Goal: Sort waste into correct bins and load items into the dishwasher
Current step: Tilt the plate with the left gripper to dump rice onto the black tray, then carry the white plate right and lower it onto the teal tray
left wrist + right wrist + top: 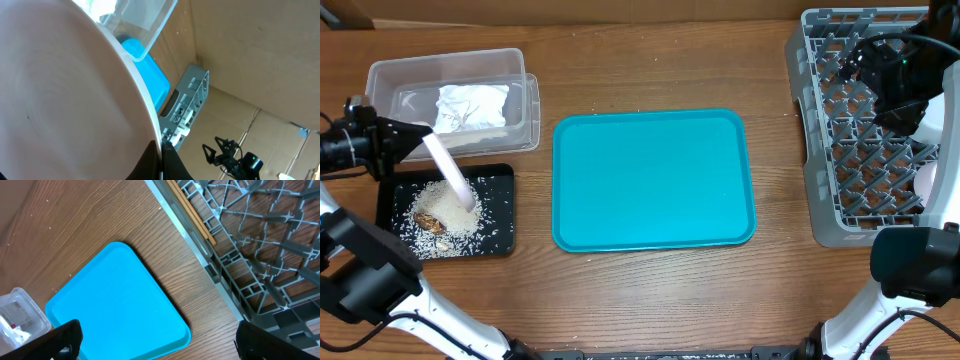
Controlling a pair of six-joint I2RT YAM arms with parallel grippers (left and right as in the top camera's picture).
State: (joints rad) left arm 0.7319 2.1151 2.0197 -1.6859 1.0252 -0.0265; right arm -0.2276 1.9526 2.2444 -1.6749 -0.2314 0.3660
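Clamping the plate (450, 172) on edge, the left gripper (410, 138) tilts it over rice (455, 222) on the black tray (386, 215) below. The right gripper (888, 72) hangs wide open above the rack (820, 150) and its chopsticks (192, 212).

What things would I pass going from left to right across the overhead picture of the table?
clear tub → teal tray → grey dish rack
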